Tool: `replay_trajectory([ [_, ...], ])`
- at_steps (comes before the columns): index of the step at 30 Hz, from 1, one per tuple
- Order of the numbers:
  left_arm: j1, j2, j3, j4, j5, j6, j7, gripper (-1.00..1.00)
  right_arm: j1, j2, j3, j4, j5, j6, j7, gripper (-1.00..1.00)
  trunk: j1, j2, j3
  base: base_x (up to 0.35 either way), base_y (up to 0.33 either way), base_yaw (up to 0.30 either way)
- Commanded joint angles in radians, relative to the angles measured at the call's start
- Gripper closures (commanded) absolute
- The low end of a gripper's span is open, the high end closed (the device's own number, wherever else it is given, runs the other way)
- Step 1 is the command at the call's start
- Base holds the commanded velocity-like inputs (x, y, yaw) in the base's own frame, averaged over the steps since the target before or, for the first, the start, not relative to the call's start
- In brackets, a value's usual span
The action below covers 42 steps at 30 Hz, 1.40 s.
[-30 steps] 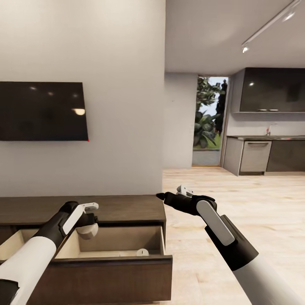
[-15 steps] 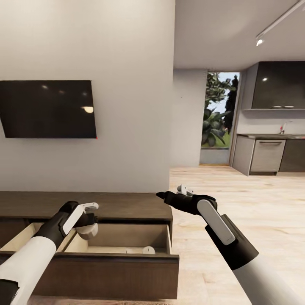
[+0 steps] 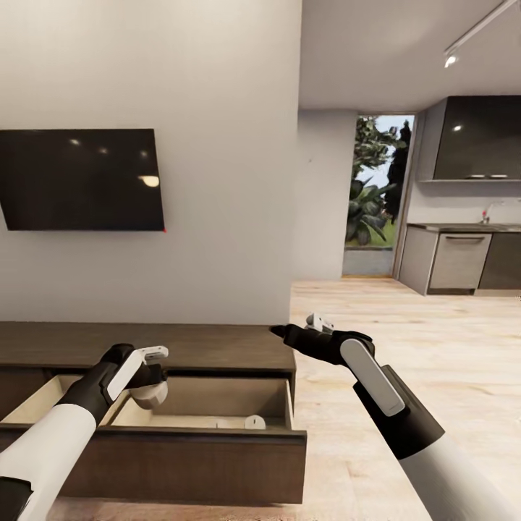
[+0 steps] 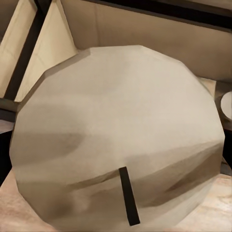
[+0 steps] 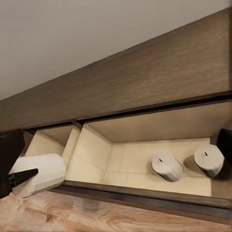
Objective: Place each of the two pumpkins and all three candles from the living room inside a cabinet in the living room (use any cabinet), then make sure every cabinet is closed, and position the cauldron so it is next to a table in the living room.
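Candles: two (image 5: 167, 166) (image 5: 209, 160) lie inside our open cabinet drawer (image 3: 210, 434) (pale-lined), a third (image 3: 148, 394) clamped in our left gripper (image 3: 150, 376) above it. Our right gripper (image 3: 278, 332) is spread.

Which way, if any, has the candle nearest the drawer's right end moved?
No. The candle keeps its spot beside the drawer's right wall; the whole view shifted because the camera moved.

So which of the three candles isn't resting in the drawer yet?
The candle gripped by the left gripper, held above the open drawer; the other two stand on its floor.
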Motion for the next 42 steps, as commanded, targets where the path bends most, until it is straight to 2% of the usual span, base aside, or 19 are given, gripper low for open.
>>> replay_trajectory([
  [1, -0.001, 0.001, -0.006, -0.002, 0.010, 0.002, 0.009, 1.00, -0.001, -0.001, 0.001, -0.001, -0.010, -0.001, -0.010, -1.00, 0.000, -0.001, -0.003, 0.000, 0.000, -0.101],
  [14, -0.001, 0.001, -0.006, -0.002, 0.010, 0.002, 0.009, 1.00, 0.000, -0.001, 0.002, -0.018, -0.007, -0.001, -0.010, -1.00, 0.000, -0.001, -0.022, 0.061, 0.005, -0.103],
  [23, 0.000, 0.002, -0.006, -0.003, 0.011, 0.002, 0.009, 1.00, 0.000, 0.001, 0.010, -0.056, -0.006, -0.001, -0.013, -1.00, 0.000, -0.001, -0.025, 0.056, 0.010, -0.013],
  [42, -0.001, 0.001, -0.006, -0.003, 0.010, 0.002, 0.009, 1.00, 0.000, 0.001, 0.011, -0.060, -0.005, -0.001, -0.013, -1.00, 0.000, -0.001, -0.029, 0.124, 0.000, -0.012],
])
